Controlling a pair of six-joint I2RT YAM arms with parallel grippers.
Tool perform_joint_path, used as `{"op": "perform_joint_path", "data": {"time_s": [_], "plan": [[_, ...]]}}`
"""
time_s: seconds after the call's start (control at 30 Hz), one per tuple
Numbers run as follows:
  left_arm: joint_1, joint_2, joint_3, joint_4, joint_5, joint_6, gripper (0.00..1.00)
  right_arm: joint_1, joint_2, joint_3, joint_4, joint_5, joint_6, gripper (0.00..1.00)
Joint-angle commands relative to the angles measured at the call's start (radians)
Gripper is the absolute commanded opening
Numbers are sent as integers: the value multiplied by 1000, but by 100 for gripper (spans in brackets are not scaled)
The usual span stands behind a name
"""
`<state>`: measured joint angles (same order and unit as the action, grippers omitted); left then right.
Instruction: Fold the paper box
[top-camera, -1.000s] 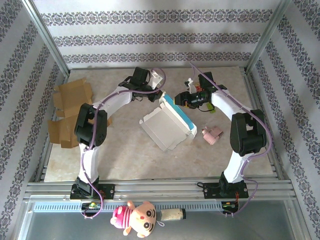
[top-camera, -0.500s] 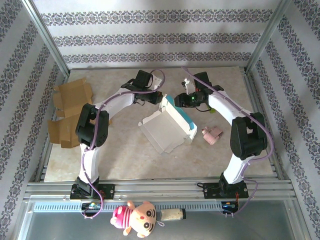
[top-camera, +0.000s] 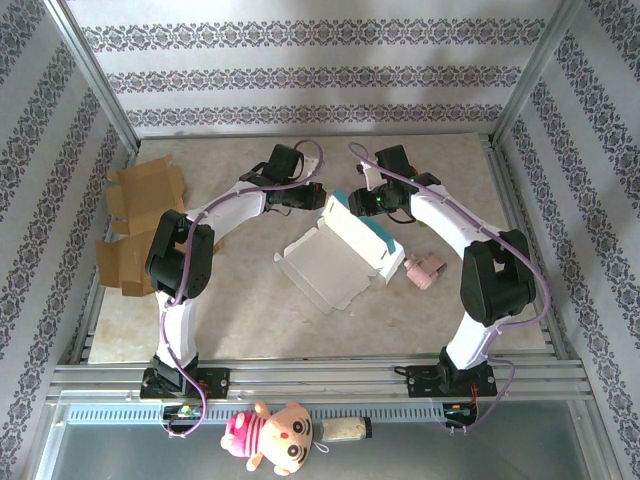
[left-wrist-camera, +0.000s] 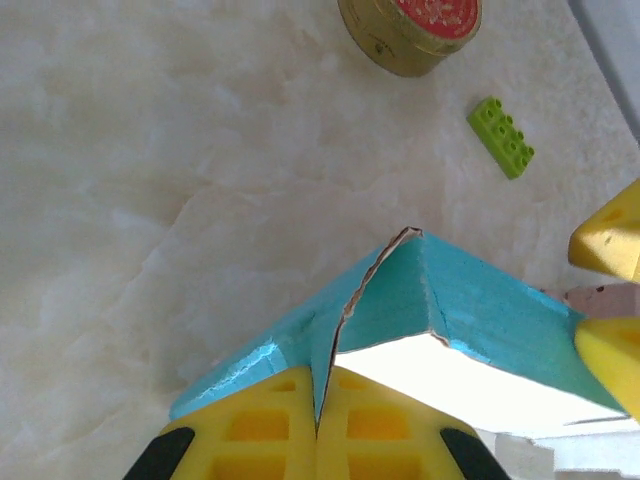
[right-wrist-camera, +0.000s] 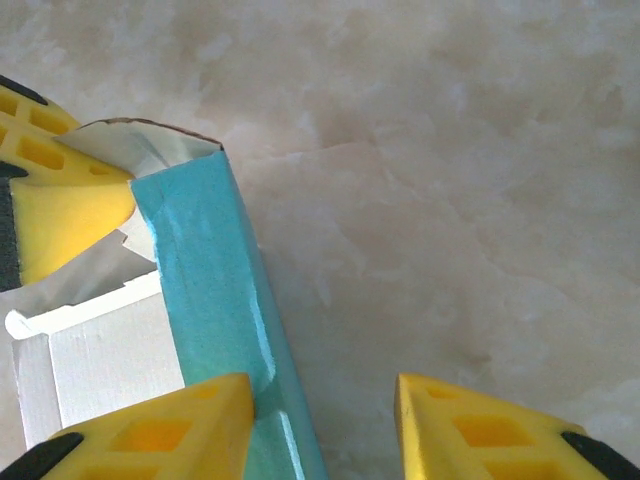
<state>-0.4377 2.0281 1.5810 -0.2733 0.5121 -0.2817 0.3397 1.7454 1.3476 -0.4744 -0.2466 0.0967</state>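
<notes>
The paper box (top-camera: 340, 250), white inside with a teal outer wall, lies open and partly formed mid-table. My left gripper (top-camera: 318, 198) is at its far corner, shut on a teal corner flap (left-wrist-camera: 345, 330), with the yellow pads (left-wrist-camera: 270, 430) pressed together around the card. My right gripper (top-camera: 353, 203) is open and straddles the teal side wall (right-wrist-camera: 205, 270). Its left finger (right-wrist-camera: 170, 425) touches the wall's inner side, while the other finger (right-wrist-camera: 480, 425) stands clear over bare table. The white inside of the box (right-wrist-camera: 100, 370) is seen to the left of that wall.
Brown cardboard pieces (top-camera: 140, 190) lie at the table's left edge. A pink object (top-camera: 425, 270) sits right of the box. A green brick (left-wrist-camera: 500, 137) and a gold tin with a red lid (left-wrist-camera: 410, 25) lie beyond the box corner. A plush toy (top-camera: 275, 435) rests below the front rail.
Both grippers have stayed close together at the box's far corner. The right gripper stayed at the teal wall and its jaws narrowed. The box shifted slightly.
</notes>
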Motion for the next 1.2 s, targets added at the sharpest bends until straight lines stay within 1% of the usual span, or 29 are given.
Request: {"op": "perform_joint_path", "data": {"time_s": [0.0,0.3,0.37,0.5,0.57,0.67,0.73,0.83,0.93,1.03,1.1,1.17], "plan": [[-19,-9,28,172,88,-72,5,17,-15,-29,-26,26,-26,42],[-20,32,6,320,118,-183,5,21,-30,-46,-9,20,-17,41],[-19,45,-8,385,106,-221,5,21,-31,-48,-4,20,-14,41],[-20,83,-18,481,77,-246,5,21,-33,-47,-1,17,-8,41],[-20,96,-18,522,98,-266,5,21,-36,-48,-2,20,-6,41],[-21,107,-26,565,153,-307,9,22,-47,-54,-3,26,-8,41],[-24,97,-63,598,166,-317,9,21,-54,-60,-1,36,-9,41],[-25,67,-145,643,154,-324,10,18,-57,-66,0,40,-7,41],[-27,48,-194,670,165,-329,11,18,-49,-65,3,40,-3,41],[-27,42,-184,658,173,-323,15,20,-40,-60,4,44,2,41],[-29,38,-169,599,165,-282,24,22,-38,-58,5,49,4,41],[-29,15,-176,536,118,-210,28,21,-41,-62,5,57,4,41]]}}
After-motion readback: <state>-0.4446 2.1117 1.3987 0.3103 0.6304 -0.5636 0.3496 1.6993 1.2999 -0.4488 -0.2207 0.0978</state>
